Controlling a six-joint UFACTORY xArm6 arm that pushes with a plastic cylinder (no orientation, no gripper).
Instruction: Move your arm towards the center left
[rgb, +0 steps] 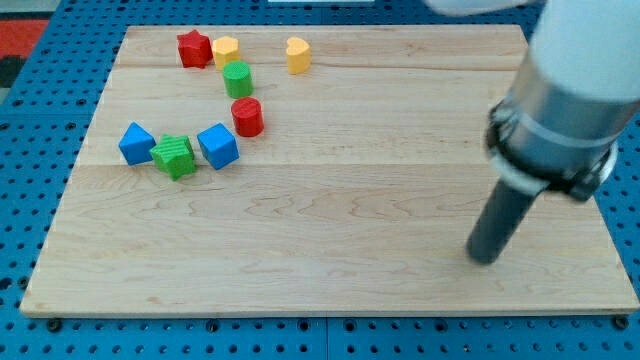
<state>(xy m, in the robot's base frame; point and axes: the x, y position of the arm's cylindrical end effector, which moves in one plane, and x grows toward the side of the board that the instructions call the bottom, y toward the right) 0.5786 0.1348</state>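
My tip (484, 260) sits low on the view's right side of the board (330, 220), well apart from every block. There's no gripper on this rig, just a bare rod, so nothing is spread, pressed together or pinching.

The target is the centre-left of the board. That area lies just below the green star-like block (175, 156), which I'm using as the landmark.

Blocks relative to that green block:
- blue block (136, 143) touching or nearly touching it on the view's left
- second blue block (218, 146) just beside it on the view's right
- red cylinder (247, 117) up and to the right
- green cylinder (238, 79) further up
- red star block (193, 48), yellow block (226, 50) and yellow heart-like block (297, 55) well above, near the board's top edge

My read on doing this well: sweep straight across toward the view's left, holding a line below the green block and both blue ones. The strip under them looks bare, so a level traverse shouldn't hit anything. Don't drift toward the view's top late in the move, because the right-hand blue block is the first thing the rod would clip. Stop just below and slightly left of the green block, short of the board's left edge. The task doesn't call for a push, so contact with any block counts as an error.
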